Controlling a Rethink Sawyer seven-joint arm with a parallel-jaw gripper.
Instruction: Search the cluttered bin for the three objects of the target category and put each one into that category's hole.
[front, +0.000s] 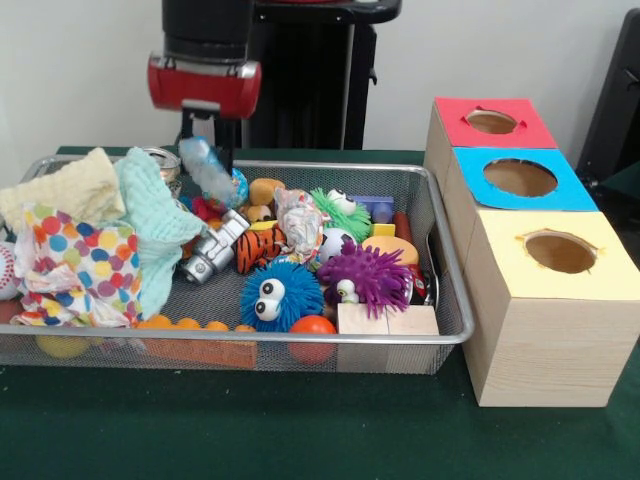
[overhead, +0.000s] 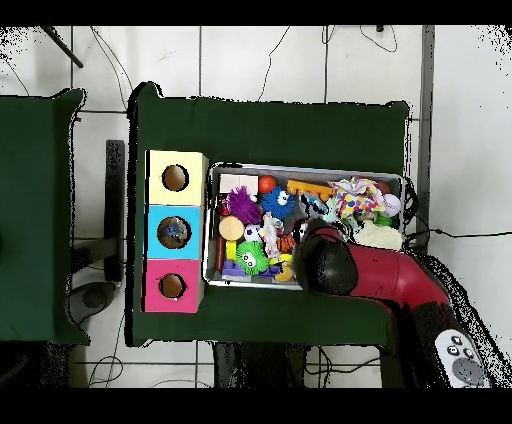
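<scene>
The wire mesh bin (front: 300, 339) lies on the green table, full of toys and cloths; it also shows in the overhead view (overhead: 300, 167). My gripper (front: 210, 142) hangs over the bin's far left part and is shut on a see-through plastic bottle (front: 212, 172) with a blue label. The bottle hangs tilted, just above the clutter. In the overhead view the red arm (overhead: 345, 265) hides the gripper and the bottle. No other plastic bottle shows. Three wooden boxes stand beside the bin, each with a hole in its top: red (front: 490, 122), blue (front: 520, 178) and yellow (front: 560, 250).
The bin holds a dotted cloth (front: 70, 255), a mint cloth (front: 150, 225), a silver toy (front: 212, 250), a tiger toy (front: 258, 248), blue (front: 280, 297), purple (front: 375, 275) and green (front: 345, 212) fuzzy balls, an orange ball (front: 313, 325) and wooden blocks (front: 385, 320).
</scene>
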